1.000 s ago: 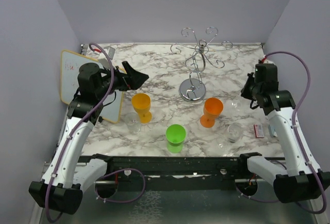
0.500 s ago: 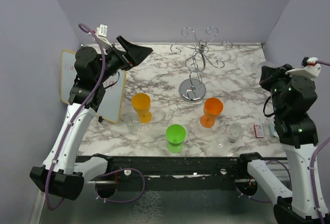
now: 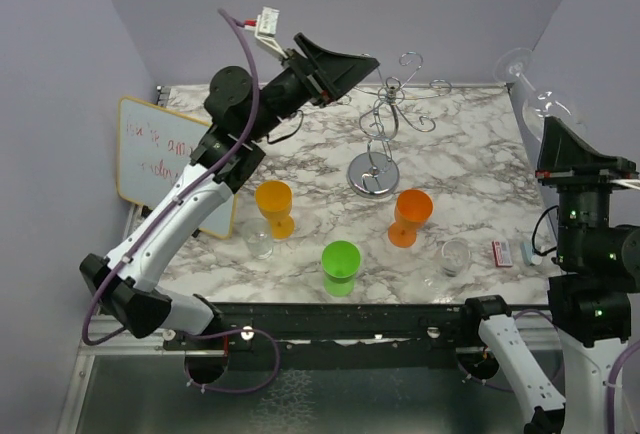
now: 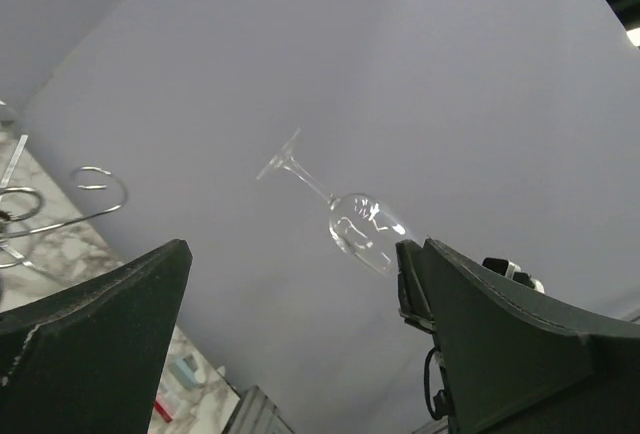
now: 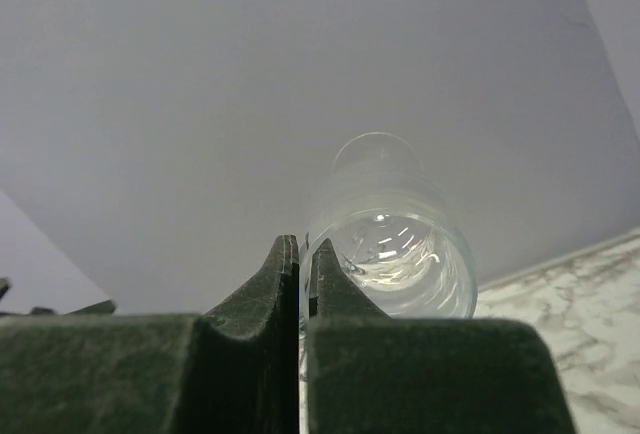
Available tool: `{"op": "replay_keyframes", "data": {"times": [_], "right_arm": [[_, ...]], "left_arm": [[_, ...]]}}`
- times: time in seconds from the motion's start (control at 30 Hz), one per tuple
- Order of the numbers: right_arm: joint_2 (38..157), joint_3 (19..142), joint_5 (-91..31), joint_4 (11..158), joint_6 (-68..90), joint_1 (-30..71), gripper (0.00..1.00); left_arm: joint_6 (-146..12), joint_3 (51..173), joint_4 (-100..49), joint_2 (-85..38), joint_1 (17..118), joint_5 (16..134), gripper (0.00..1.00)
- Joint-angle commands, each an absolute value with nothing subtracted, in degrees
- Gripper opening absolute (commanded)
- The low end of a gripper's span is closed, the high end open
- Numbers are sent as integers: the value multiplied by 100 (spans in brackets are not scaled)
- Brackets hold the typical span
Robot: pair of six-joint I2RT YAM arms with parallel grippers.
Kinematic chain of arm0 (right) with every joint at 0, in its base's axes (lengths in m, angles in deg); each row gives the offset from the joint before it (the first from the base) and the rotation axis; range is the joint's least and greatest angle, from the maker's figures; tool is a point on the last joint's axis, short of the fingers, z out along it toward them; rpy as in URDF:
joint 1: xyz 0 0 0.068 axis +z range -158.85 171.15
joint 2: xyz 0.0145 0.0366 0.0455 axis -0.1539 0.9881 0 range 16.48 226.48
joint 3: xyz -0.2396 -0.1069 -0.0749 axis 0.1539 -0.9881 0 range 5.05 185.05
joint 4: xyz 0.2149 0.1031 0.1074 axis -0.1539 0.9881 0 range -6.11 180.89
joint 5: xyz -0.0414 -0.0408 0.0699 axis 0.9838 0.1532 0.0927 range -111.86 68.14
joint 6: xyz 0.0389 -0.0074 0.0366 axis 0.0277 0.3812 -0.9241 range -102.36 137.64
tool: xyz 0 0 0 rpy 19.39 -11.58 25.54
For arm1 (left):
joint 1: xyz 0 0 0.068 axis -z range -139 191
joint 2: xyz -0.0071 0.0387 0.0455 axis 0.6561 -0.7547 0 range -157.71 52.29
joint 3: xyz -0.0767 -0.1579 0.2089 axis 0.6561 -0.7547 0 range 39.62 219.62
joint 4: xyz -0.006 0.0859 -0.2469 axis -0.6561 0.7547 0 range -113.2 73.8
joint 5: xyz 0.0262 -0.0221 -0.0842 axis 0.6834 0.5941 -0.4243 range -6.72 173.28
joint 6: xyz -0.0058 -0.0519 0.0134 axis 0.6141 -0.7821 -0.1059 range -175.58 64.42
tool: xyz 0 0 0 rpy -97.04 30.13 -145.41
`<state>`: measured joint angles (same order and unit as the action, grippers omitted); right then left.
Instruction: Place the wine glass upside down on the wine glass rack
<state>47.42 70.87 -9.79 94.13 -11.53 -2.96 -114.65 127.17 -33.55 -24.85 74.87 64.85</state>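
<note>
The wine glass (image 3: 533,89) is clear and hangs in the air at the far right, tilted, with its foot pointing up and to the left. My right gripper (image 3: 556,134) is raised high and shut on its rim. In the right wrist view my fingers (image 5: 290,274) pinch the rim wall of the glass (image 5: 400,244). The chrome wine glass rack (image 3: 377,132) stands at the back centre on its round base. My left gripper (image 3: 362,62) is open and empty, held high beside the rack's top arms. The left wrist view shows the glass (image 4: 364,231) and the rack's arms (image 4: 88,182).
Two orange cups (image 3: 274,204) (image 3: 411,216) and a green cup (image 3: 341,264) stand in front of the rack. Clear glasses stand at the front left (image 3: 260,244) and front right (image 3: 455,254). A whiteboard (image 3: 160,154) leans at the left. A small red box (image 3: 502,252) lies at the right.
My right arm has risen, lifting the wine glass high at the right. My left arm has swung up and right to the rack's top.
</note>
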Motion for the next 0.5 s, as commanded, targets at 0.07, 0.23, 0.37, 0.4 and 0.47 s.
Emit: {"op": "replay_keyframes", "data": {"times": [0.07, 0.23, 0.37, 0.4, 0.47], "right_arm": [[4404, 6907, -2039, 8025, -1487, -314, 1], [4286, 6713, -2434, 7550, -1778, -314, 1], [4232, 6586, -2555, 7245, -1980, -314, 1], [4238, 6598, -2604, 7209, -1994, -314, 1], [4249, 6596, -2758, 7121, -2084, -314, 1]], "left_arm": [[-11315, 13527, -3795, -3219, 8692, 7324, 99], [-11270, 14091, -3963, -3957, 9354, 7642, 99], [-11544, 14732, -4017, -4498, 9525, 7564, 96], [-11567, 14812, -4108, -4581, 9592, 7592, 95], [-11582, 14875, -4243, -4658, 9772, 7811, 94]]}}
